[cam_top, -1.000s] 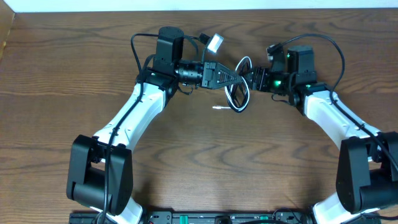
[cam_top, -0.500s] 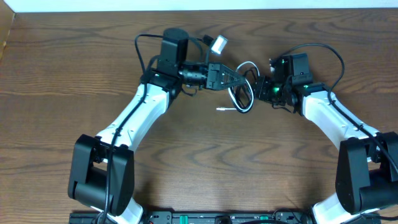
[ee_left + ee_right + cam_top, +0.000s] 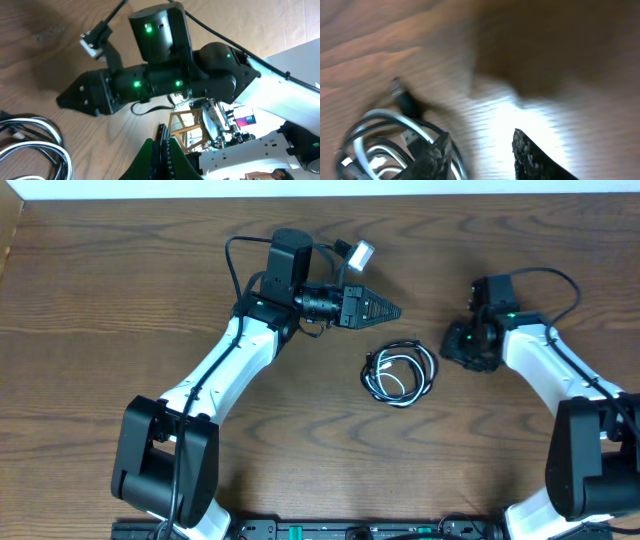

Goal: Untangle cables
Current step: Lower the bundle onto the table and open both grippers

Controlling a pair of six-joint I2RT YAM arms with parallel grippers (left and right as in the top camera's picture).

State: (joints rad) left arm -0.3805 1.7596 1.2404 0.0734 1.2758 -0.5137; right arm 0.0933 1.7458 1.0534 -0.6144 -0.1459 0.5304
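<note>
Two cables [image 3: 398,376], white and black, lie coiled together at centre frame. Left gripper [image 3: 392,310], above them, is closed and empty. Right gripper [image 3: 481,135] has its jaws parted, holding nothing, beside the coil.

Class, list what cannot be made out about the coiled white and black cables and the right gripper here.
Overhead: the coiled white and black cables are too small to tell which cord crosses over which.
Left wrist: the picture's left and bottom edges cut the cables off.
Right wrist: motion blur smears the plug ends; the bottom edge crops the right gripper.
Overhead: the right gripper's dark body hides its jaws.
</note>
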